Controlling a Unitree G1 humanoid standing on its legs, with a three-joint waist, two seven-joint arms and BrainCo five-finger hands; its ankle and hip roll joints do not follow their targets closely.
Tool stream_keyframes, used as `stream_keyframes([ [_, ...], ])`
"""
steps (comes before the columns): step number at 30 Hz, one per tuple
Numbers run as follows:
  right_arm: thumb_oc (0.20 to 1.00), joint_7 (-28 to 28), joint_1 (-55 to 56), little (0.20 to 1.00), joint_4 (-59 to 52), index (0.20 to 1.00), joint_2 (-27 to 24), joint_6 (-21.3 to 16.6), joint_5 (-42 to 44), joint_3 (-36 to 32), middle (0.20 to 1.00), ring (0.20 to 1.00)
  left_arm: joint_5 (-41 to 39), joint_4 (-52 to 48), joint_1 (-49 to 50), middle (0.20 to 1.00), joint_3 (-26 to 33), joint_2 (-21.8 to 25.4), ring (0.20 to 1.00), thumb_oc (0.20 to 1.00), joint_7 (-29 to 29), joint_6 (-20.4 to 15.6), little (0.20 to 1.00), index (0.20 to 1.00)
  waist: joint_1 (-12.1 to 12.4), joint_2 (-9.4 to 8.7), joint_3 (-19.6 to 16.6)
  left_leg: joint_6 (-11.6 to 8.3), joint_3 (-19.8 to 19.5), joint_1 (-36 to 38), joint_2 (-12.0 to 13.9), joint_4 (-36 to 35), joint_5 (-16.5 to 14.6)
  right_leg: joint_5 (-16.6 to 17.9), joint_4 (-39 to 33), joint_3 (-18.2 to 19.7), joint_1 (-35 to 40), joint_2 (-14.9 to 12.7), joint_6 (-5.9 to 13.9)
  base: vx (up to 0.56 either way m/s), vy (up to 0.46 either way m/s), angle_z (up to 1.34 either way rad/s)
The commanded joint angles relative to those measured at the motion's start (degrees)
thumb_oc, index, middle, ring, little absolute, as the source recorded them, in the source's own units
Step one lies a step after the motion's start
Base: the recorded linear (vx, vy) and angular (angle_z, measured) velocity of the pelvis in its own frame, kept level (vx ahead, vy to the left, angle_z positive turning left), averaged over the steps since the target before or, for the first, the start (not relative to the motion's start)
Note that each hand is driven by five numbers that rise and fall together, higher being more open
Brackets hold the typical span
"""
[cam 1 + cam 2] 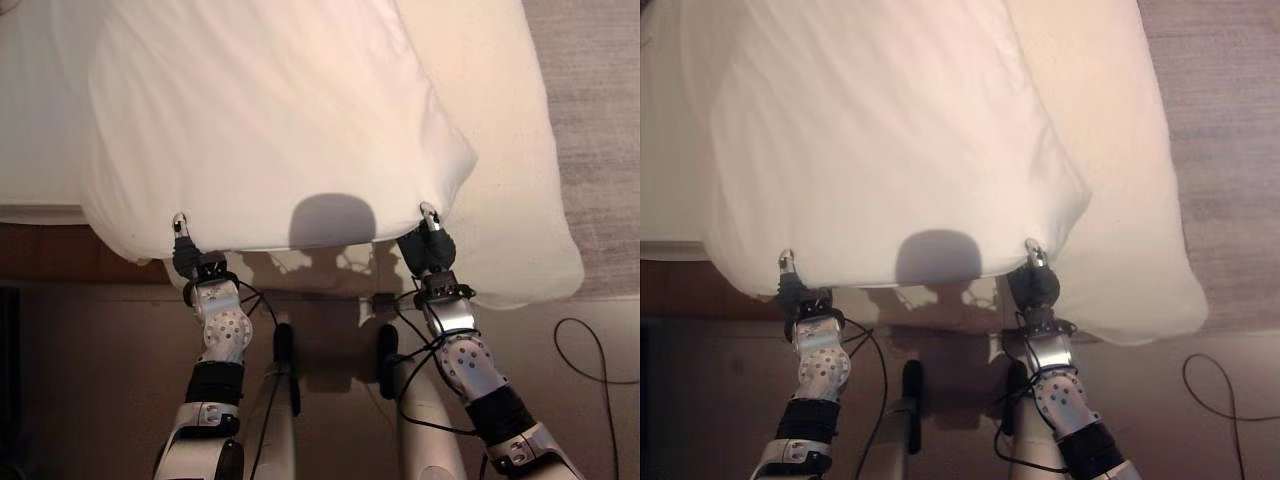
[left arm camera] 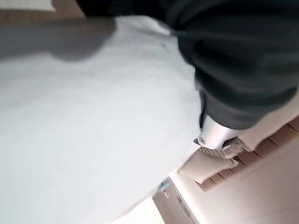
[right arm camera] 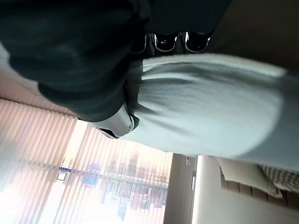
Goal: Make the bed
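Spreading from six toward twelve o'clock across the bed [image 1: 30, 120], a white duvet [image 1: 270, 110] is pinched at its near edge by the left hand [image 1: 181, 232] and the right hand [image 1: 430, 225], fingers curled into cloth.

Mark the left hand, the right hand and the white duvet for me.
left hand [image 1: 183, 250], left eye view, dark cover at the duvet's edge.
right hand [image 1: 430, 243], left eye view, dark cover below the cloth's corner.
white duvet [image 1: 280, 130], left eye view, middle of the raised cloth.
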Motion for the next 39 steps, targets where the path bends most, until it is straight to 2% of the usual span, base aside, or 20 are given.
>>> stream_keyframes([
  [1,0.2,-1.81,6.97,0.2,-1.51,0.2,-0.76,-6.72,-3.39,-10.08,0.2,0.2,3.47,-5.79,5.13,0.2,5.69,4.69,0.2,0.2,-2.06,-5.34,0.2,0.2,-1.23,-2.61,-4.69,1.52,-2.48,-0.38,6.39,-8.29,9.01,3.91,-12.12,0.41,5.17,1.56,3.1,0.08,0.297,0.19],
  [4,0.2,-5.84,6.51,0.2,0.48,0.2,-0.19,-10.86,-5.81,-13.23,0.2,0.2,3.33,-6.17,5.61,0.2,5.49,5.35,0.2,0.2,-2.53,-5.79,0.2,0.2,-0.72,-1.87,-4.75,1.01,-5.65,1.67,6.53,-12.27,9.59,4.69,-10.77,2.55,3.9,0.41,4.93,0.05,0.405,0.02],
  [6,0.2,-7.28,6.31,0.2,0.86,0.2,0.11,-12.46,-6.36,-14.47,0.2,0.2,2.8,-5.96,5.35,0.2,4.72,5.63,0.2,0.2,-2.86,-5.88,0.2,0.2,-1.37,-1.66,-4.64,1.33,-2.26,0.69,5.98,-9.82,7.3,5.53,-10.75,2.44,3.63,-1.43,6.06,0.0,0.447,0.1],
  [7,0.2,-10.23,5.33,0.2,2.03,0.2,0.64,-14.09,-9.18,-15.68,0.2,0.2,3.02,-6.19,4.91,0.2,1.82,5.9,0.2,0.2,-4.23,-5.79,0.2,0.2,-1.78,-2.04,-4.38,2.96,0.59,-1.7,1.93,-1.7,0.38,8.97,-14.17,3.06,5.29,-5.71,7.95,0.03,0.571,0.37],
  [11,0.2,-16.43,4.35,0.2,5.8,0.2,1.82,-15.46,-15.06,-17.28,0.2,0.2,3.23,-7.06,7.5,0.2,0.13,6.64,0.2,0.2,-5.42,-5.96,0.2,0.2,-1.44,-2.67,-4.47,6.88,3.72,-4.93,-3.78,8.38,-7.57,22.52,-22.66,5.21,7.65,-11.7,9.52,0.08,0.679,0.13],
  [12,0.2,-16.75,4.09,0.2,6.82,0.2,2.42,-15.73,-15.47,-17.37,0.2,0.2,2.64,-6.83,8.17,0.2,0.22,6.32,0.2,0.2,-5.84,-5.96,0.2,0.2,-1.1,-2.56,-4.4,7.58,5.06,-4.62,-4.36,8.89,-8.13,26.93,-24.46,4.48,7.5,-13.18,9.74,0.1,0.699,-0.43],
  [13,0.2,-18.04,3.67,0.2,9.14,0.2,3.08,-15.51,-16.7,-17.02,0.2,0.2,2.86,-6.43,9.24,0.2,-0.15,6.09,0.2,0.2,-6.01,-5.52,0.2,0.2,-0.08,-2.28,-4.78,7.81,7.36,-3.87,-4.52,9.27,-9.67,29.28,-27.56,-0.98,7.81,-15.57,10.68,0.1,0.812,-0.62],
  [14,0.2,-18.88,3.74,0.2,11.22,0.2,2.89,-14.83,-18.46,-16.95,0.2,0.2,3.3,-5.69,9.34,0.2,-0.58,5.93,0.2,0.2,-6.21,-5.28,0.2,0.2,-0.63,-1.64,-4.92,8.45,8.4,-2.89,-5.64,7.86,-8.83,22.16,-25.6,-1.99,8.47,-11.91,8.39,0.07,0.583,-0.92],
  [15,0.2,-18.86,3.67,0.2,11.26,0.2,2.87,-14.84,-18.44,-16.95,0.2,0.2,3.25,-5.62,9.27,0.2,-0.54,5.94,0.2,0.2,-6.28,-5.29,0.2,0.2,-0.72,-1.72,-4.93,8.44,8.4,-2.96,-5.75,7.7,-8.59,22.05,-25.31,-1.95,8.21,-12.02,8.31,0.03,0.431,-1.04],
  [18,0.2,-18.61,4.01,0.2,14.83,0.2,2.94,-15.03,-17.43,-16.28,0.2,0.2,3.09,-4.32,9.19,0.2,-1.49,5.61,0.2,0.2,-7.56,-3.44,0.2,0.2,-1.87,-1.76,-4.83,9.58,8.81,0.2,-8.77,2.63,-7.43,13.24,-20.39,1.86,4.5,0.86,5.69,0.02,0.261,-0.53],
  [19,0.2,-18.24,4.36,0.2,15.83,0.2,2.89,-14.99,-18.21,-15.99,0.2,0.2,3.56,-3.68,9.41,0.2,-1.87,5.37,0.2,0.2,-7.67,-2.77,0.2,0.2,-1.9,-2.19,-4.74,9.79,9.13,0.97,-10.0,0.85,-6.39,12.23,-18.18,1.94,3.21,4.31,5.04,0.0,0.136,-0.21],
  [20,0.2,-18.24,4.35,0.2,15.84,0.2,2.89,-14.99,-18.2,-15.99,0.2,0.2,3.56,-3.68,9.41,0.2,-1.87,5.37,0.2,0.2,-7.67,-2.76,0.2,0.2,-1.88,-2.23,-4.79,9.79,9.16,0.95,-10.03,0.77,-6.33,12.23,-18.14,1.99,3.13,4.29,5.05,0.01,0.107,0.1],
  [21,0.2,-16.78,5.6,0.2,16.84,0.2,2.86,-15.2,-17.32,-15.29,0.2,0.2,4.55,-2.8,10.2,0.2,-2.95,4.91,0.2,0.2,-7.4,-1.78,0.2,0.2,-2.47,-2.69,-5.03,10.13,8.42,2.45,-11.84,-2.35,-5.24,10.4,-16.6,2.76,3.8,9.39,4.2,0.04,0.052,0.42],
  [23,0.2,-15.54,7.15,0.2,17.37,0.2,2.39,-14.84,-17.67,-14.72,0.2,0.2,4.96,-1.88,10.53,0.2,-3.95,4.39,0.2,0.2,-7.05,-1.47,0.2,0.2,-2.92,-2.68,-5.78,10.45,7.75,3.38,-13.33,-3.92,-4.56,9.82,-16.84,4.28,5.02,12.82,3.21,0.05,0.023,0.41],
  [27,0.2,-14.37,8.89,0.2,17.1,0.2,1.2,-13.79,-17.61,-14.39,0.2,0.2,5.53,-1.76,11.56,0.2,-5.29,2.94,0.2,0.2,-6.55,-1.07,0.2,0.2,-3.15,-1.3,-6.67,10.39,7.34,3.33,-14.1,-3.46,-4.66,9.9,-18.71,5.63,6.37,11.99,2.36,0.03,-0.026,0.03],
  [31,0.2,-13.53,9.12,0.2,19.99,0.2,-1.53,-11.79,-20.15,-15.22,0.2,0.2,4.55,-0.12,13.42,0.2,-6.59,-0.15,0.2,0.2,-6.98,-1.05,0.2,0.2,-2.46,0.14,-5.41,5.43,10.5,-0.57,-12.47,12.08,-4.81,8.75,-18.9,4.34,10.39,9.33,1.05,0.01,-0.118,0.09],
  [33,0.2,-13.79,9.14,0.2,20.77,0.2,-1.67,-11.93,-19.79,-15.42,0.2,0.2,4.23,0.93,13.86,0.2,-6.51,-0.85,0.2,0.2,-6.41,-1.27,0.2,0.2,-2.54,0.41,-5.99,5.43,8.98,-0.85,-13.02,12.21,-4.89,8.6,-19.47,4.19,11.28,9.2,1.02,0.04,-0.055,0.21],
  [36,0.2,-14.79,8.95,0.2,21.35,0.2,-1.85,-12.1,-20.74,-15.5,0.2,0.2,4.74,1.19,14.13,0.2,-6.23,-0.79,0.2,0.2,-5.66,-0.94,0.2,0.2,-2.87,-0.1,-7.25,6.9,8.2,-0.53,-8.85,8.14,-5.35,8.16,-20.16,4.66,11.51,8.12,1.4,0.04,-0.008,0.17],
  [38,0.2,-15.08,9.06,0.2,21.06,0.2,-2.07,-12.32,-21.61,-15.34,0.2,0.2,5.93,-0.07,14.46,0.2,-5.69,0.1,0.2,0.2,-5.19,-1.53,0.2,0.2,-2.24,-0.83,-7.35,6.66,2.66,0.88,-4.75,0.84,-1.85,6.84,-18.1,5.14,10.65,7.93,1.1,0.04,0.041,0.14],
  [39,0.2,-15.09,9.04,0.2,21.05,0.2,-2.05,-12.32,-21.62,-15.34,0.2,0.2,5.98,-0.12,14.46,0.2,-5.69,0.1,0.2,0.2,-5.13,-1.52,0.2,0.2,-2.31,-0.89,-7.46,6.63,2.63,0.85,-4.82,0.43,-1.45,6.98,-18.12,5.11,10.46,7.86,1.07,0.03,0.108,0.11],
])
